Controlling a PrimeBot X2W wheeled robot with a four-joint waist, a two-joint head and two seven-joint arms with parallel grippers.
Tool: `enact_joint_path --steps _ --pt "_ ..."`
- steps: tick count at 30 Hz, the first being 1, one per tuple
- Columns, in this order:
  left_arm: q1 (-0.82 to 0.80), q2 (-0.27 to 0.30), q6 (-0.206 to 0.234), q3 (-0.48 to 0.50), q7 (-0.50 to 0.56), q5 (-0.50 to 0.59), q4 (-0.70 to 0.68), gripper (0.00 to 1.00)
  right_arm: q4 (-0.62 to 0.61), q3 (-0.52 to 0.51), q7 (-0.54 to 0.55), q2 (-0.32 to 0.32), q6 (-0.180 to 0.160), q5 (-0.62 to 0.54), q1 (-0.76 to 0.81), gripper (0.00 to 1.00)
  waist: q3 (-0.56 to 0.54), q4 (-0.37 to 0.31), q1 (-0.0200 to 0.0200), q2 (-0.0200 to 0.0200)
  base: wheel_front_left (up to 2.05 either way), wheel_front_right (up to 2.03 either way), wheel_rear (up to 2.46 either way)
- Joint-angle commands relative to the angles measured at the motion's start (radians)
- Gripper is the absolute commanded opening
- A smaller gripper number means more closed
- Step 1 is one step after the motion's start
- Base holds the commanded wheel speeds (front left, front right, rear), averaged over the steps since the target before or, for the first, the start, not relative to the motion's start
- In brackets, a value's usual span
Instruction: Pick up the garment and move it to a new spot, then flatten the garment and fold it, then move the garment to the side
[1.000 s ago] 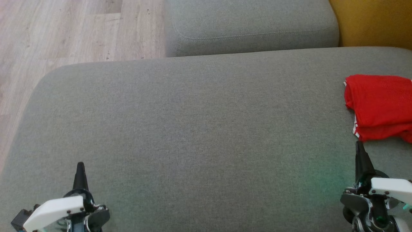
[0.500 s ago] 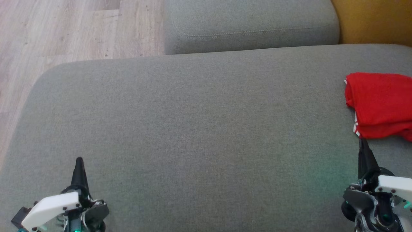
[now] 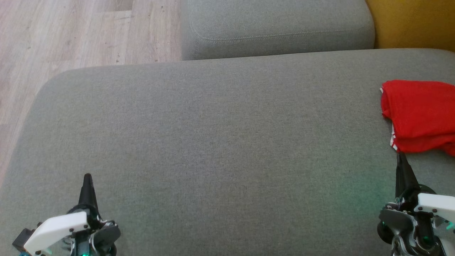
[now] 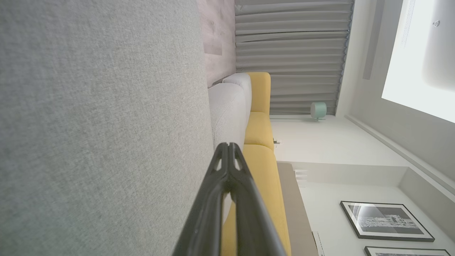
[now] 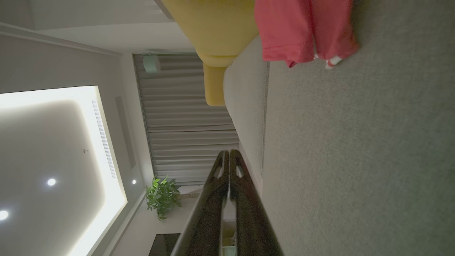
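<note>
- Head view: the whole picture has slid a touch since a second ago, which is the camera moving, not the things. Nothing has shifted in the last half second.
- Head view: the folded red fabric garment with white trim [image 3: 421, 115] lies at the right edge of the frame on the wide grey fabric sofa seat [image 3: 220, 142], cut off by the frame.
- Head view: left gripper [image 3: 87, 176] at lower left and right gripper [image 3: 400, 156] at lower right, its tip just below the garment's hem; whether they touch I cannot tell.
- Likely the garment is already folded and set aside, so the task is at or near its end.
- Room: the seat's middle is bare. Its rounded left edge drops to the pale wooden plank floor [image 3: 71, 32] at upper left.
- Left wrist view: left gripper [image 4: 228, 145], jaws pressed together, holding nothing, beside the grey seat.
- Right wrist view: right gripper [image 5: 226, 153], jaws together, empty. The garment [image 5: 302, 28] sits at the top of the frame, well apart from the tips.
</note>
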Motion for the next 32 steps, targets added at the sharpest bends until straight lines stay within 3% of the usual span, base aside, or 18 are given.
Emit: enact_joint_path --steps 1,32 --pt "-0.049 0.004 -0.007 0.04 0.008 -0.005 -0.036 0.0 -0.039 0.02 0.006 -0.004 0.004 0.007 -0.056 0.0 0.0 0.0 0.0 0.0 0.0 0.0 0.0" --pt "-0.049 0.004 -0.007 0.04 0.008 -0.005 -0.036 0.0 -0.039 0.02 0.006 -0.004 0.004 0.007 -0.056 0.0 0.0 0.0 0.0 0.0 0.0 0.0 0.0"
